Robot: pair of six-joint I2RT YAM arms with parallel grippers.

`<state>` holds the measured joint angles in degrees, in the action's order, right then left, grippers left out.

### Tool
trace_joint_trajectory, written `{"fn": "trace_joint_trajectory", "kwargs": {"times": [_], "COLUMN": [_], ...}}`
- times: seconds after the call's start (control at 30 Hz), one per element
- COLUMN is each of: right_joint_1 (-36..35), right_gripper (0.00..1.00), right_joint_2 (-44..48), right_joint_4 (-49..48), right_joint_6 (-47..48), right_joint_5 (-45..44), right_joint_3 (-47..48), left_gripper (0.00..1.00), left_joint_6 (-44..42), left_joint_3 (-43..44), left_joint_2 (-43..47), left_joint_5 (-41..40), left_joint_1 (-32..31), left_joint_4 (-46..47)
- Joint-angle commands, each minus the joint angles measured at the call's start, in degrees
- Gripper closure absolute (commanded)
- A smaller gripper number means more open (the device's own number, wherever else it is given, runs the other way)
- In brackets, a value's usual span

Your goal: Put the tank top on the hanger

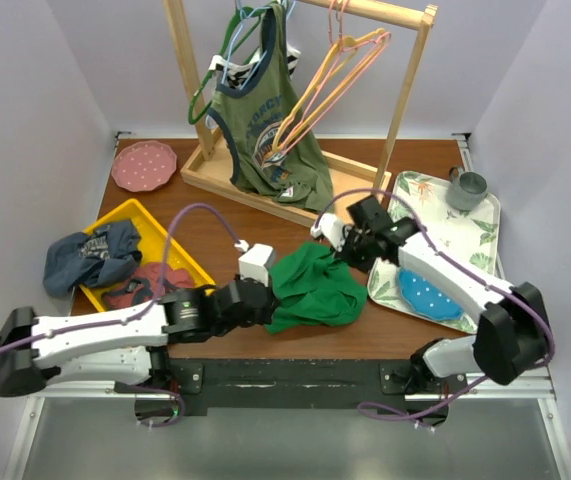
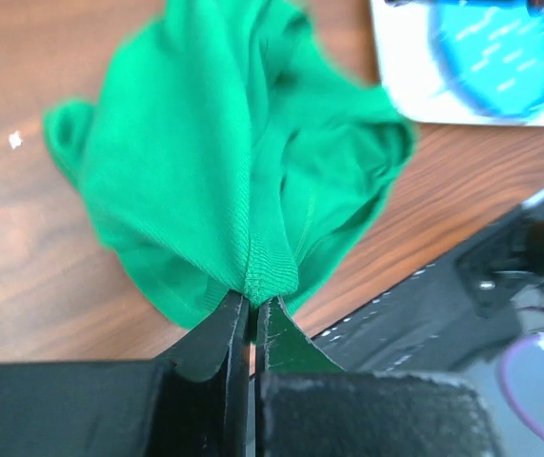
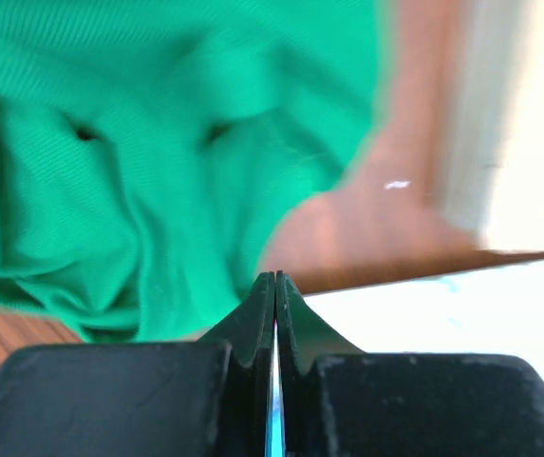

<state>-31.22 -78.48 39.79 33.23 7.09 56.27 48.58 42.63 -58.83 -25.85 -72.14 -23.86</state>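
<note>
Tank top bunched at mid near edge of bench. Left gripper pinches its ribbed hem, likely to lift and spread it. Right gripper pressed together beside the cloth, nothing seen between. Hanger hangs on wooden rack at far edge.

Overhead view, wrist closeups, shared tank top
</note>
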Motion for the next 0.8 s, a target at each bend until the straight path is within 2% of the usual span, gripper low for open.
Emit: {"fn": "trace_joint_trajectory", "kwargs": {"times": [0.0,0.03,0.13,0.2,0.23,0.33,0.53,0.77], "right_joint_1": [1.7,1.7,-1.3,-3.8,-4.2,-4.9,-7.8,-8.1], "right_gripper": [0.98,0.81,0.64,0.61,0.55,0.47,0.45,0.53], "right_joint_2": [6.4,5.9,1.7,-1.8,-2.6,-5.1,-5.8,-4.8], "right_joint_4": [5.5,6.0,6.4,3.3,2.1,0.7,0.4,-1.6], "right_joint_6": [2.3,1.1,-0.3,-1.3,-1.9,-1.7,-0.2,0.1], "right_joint_5": [8.4,14.5,17.9,14.8,14.1,11.8,6.6,-3.8], "right_joint_3": [11.0,11.2,7.9,5.6,4.0,2.8,-1.0,-2.0], "left_gripper": [1.0,1.0,1.0,1.0,1.0,1.0,1.0,1.0], "left_joint_6": [-5.5,-6.1,-5.2,-4.1,-3.1,-1.3,0.1,0.2], "left_joint_3": [1.0,0.7,-0.8,-2.4,-3.0,-5.5,-8.4,-8.4], "left_joint_2": [8.6,9.3,10.2,9.9,9.8,9.5,9.2,8.8], "left_joint_5": [-2.5,-1.8,-1.0,-0.1,1.0,2.4,2.9,2.6], "left_joint_1": [0.2,0.3,0.5,0.6,0.5,0.5,0.5,0.5], "left_joint_4": [-0.3,-0.2,-0.3,-0.4,-0.2,1.2,2.6,1.4]}}
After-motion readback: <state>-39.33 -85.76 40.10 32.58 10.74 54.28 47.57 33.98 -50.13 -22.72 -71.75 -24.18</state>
